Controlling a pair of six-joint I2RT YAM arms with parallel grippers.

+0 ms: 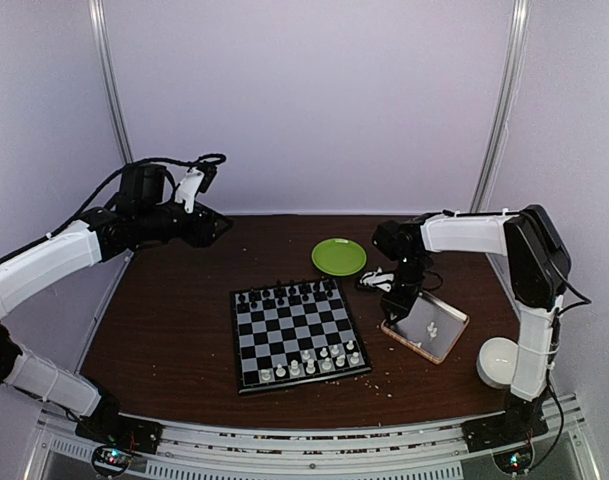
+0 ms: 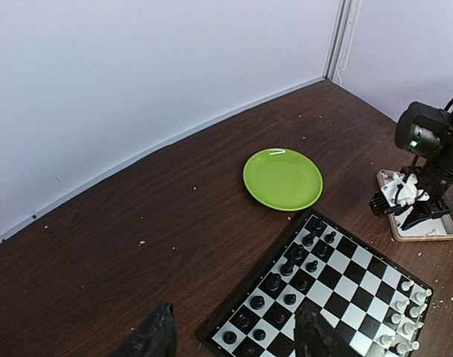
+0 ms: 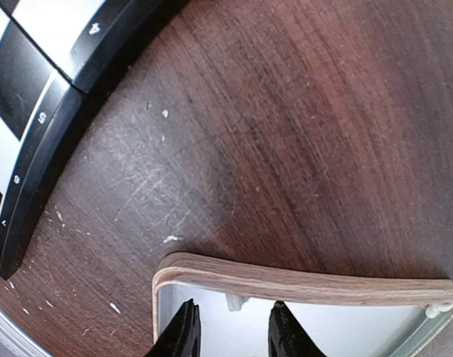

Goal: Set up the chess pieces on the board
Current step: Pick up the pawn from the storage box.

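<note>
- Spanning the view from above, a dark wood-grain table is seen, closed in by pale walls at the far side, left and right. The widest bare stretch lies left of the board.
- The left arm is held high over the far left corner, well apart from everything on the table. The right arm is bent down over the tray.
- The board is laid near the table's middle, slightly turned, with its near edge close to the table's near edge and its middle rows bare.
- A clear tray with a wooden rim is set just right of the board, with only a narrow strip of table left between the two edges.
- A green plate is placed beyond the board's far right corner, apart from it.
- A white bowl is stood near the right edge, beside the tray.
- The left gripper is held part open and empty.
- The right gripper is lowered inside the tray by its rim, with the fingers a small way apart and nothing clamped between them.
- The chess pieces are lined along the board's near rows, more of them to the right. A few are left in the tray, one just ahead of the right fingertips.
- Black chessmen are ranged on the two far rows.
</note>
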